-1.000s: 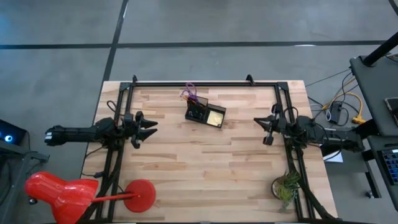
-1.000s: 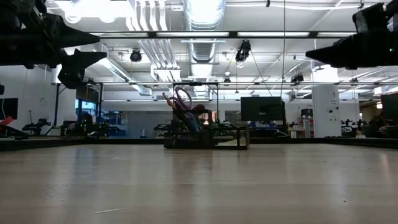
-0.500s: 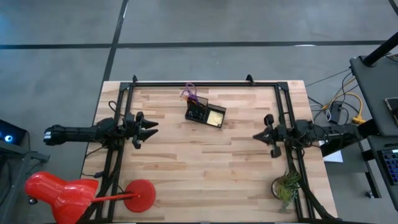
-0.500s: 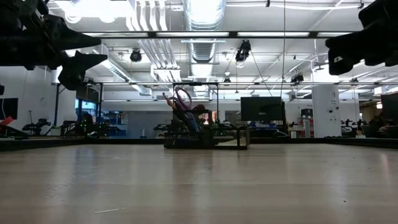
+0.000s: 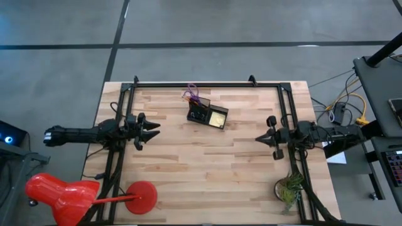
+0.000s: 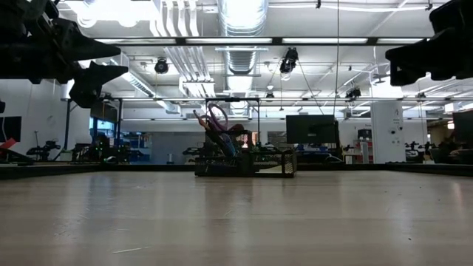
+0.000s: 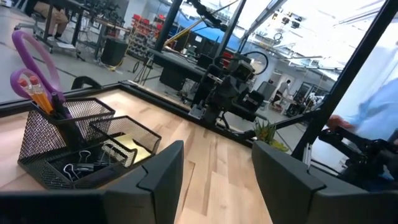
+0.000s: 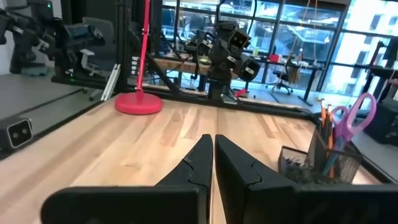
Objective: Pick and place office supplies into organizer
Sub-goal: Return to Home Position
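**Supplies sit in the organizer**

The black organizer (image 5: 202,115) stands near the worktop's (image 5: 201,169) far edge, holding purple scissors (image 5: 190,95), pencils (image 7: 38,98), a yellow sticky pad (image 5: 218,117) and clips (image 7: 74,168). The left tool (image 5: 152,130) hangs at the left side, released and empty. The right tool (image 5: 259,138) hangs at the right side, clenched on nothing.

No legible text, label, brand name, number or sign can be made out in any view.
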